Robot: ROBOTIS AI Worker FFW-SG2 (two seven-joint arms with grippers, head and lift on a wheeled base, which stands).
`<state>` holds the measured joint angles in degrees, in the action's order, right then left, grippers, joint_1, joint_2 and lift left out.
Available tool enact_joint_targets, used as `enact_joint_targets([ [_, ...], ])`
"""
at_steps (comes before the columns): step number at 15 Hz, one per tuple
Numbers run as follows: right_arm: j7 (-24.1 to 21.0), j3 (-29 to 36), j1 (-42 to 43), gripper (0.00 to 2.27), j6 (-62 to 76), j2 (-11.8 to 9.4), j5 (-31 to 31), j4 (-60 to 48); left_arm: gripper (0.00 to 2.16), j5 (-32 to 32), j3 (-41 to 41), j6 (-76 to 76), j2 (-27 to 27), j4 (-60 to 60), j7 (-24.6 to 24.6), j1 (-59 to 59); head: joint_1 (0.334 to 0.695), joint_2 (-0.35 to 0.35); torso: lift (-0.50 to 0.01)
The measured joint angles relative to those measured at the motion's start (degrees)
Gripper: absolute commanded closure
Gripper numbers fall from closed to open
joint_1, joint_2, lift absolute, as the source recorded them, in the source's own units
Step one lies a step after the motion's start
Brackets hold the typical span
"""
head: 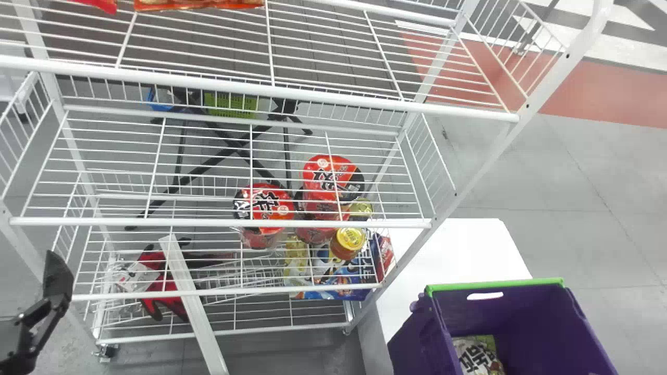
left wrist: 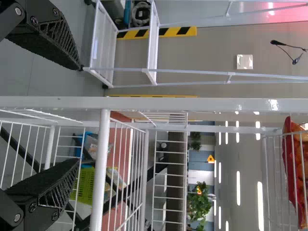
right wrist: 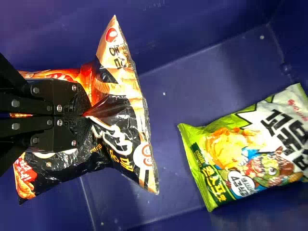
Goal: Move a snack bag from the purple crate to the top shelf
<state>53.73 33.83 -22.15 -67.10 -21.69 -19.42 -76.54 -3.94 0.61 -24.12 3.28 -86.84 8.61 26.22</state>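
Low at the left of the head view is my left gripper (head: pixel 56 284), by the rack's left post. In its wrist view the left gripper (left wrist: pixel 79 115) stands open, a white rack bar between and beyond its fingers. Inside the purple crate (head: pixel 521 307), my right gripper (right wrist: pixel 86 115) is shut on a black and orange snack bag (right wrist: pixel 113 139), pinching its crumpled middle. A green and white snack bag (right wrist: pixel 240 154) lies apart from it on the crate floor. The top shelf (head: pixel 250 89) spans the upper head view, with red and orange bags (head: pixel 193 4) at its far left.
The white wire rack's middle shelf (head: pixel 224 222) hangs above a lower level holding red noodle packs (head: pixel 268 205), a yellow-lidded can (head: pixel 349 240) and red-black gloves (head: pixel 161 281). A slanted white bar (head: pixel 193 307) stands before it. A white table (head: pixel 458 250) adjoins the crate.
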Motion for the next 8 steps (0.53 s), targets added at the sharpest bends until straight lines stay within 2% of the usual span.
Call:
enact_joint_targets([
  [8, -0.1, 0.2, 0.0, 2.16, 0.0, 0.1, 0.0, 0.1, 0.15, 0.0, 0.1, 0.0, 0.1, 0.2, 0.0, -0.3, 0.695, -0.35, -0.249],
])
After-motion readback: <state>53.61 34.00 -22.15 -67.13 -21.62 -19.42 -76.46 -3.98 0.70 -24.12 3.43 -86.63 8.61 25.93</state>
